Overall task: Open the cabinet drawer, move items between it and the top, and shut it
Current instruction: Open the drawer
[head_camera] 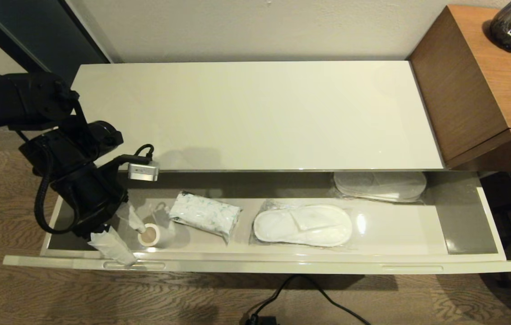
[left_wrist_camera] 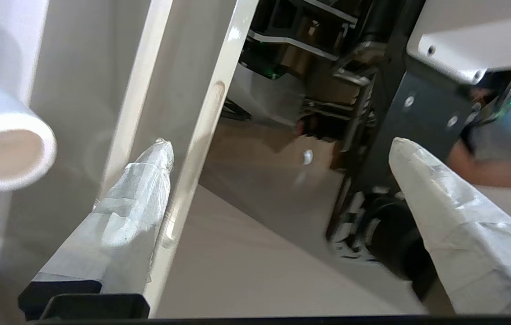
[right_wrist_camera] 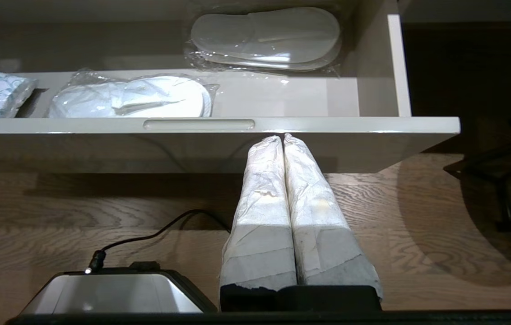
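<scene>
Just beside the paper roll (head_camera: pixel 149 235), a tissue pack (head_camera: pixel 204 215) (slippers (head_camera: pixel 303 225) beyond).

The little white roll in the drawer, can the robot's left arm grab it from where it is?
Probably yes. The left gripper hangs open at the drawer's left end, right beside the white roll. Nothing lies between them, though one finger sits by the drawer's front edge.
</scene>
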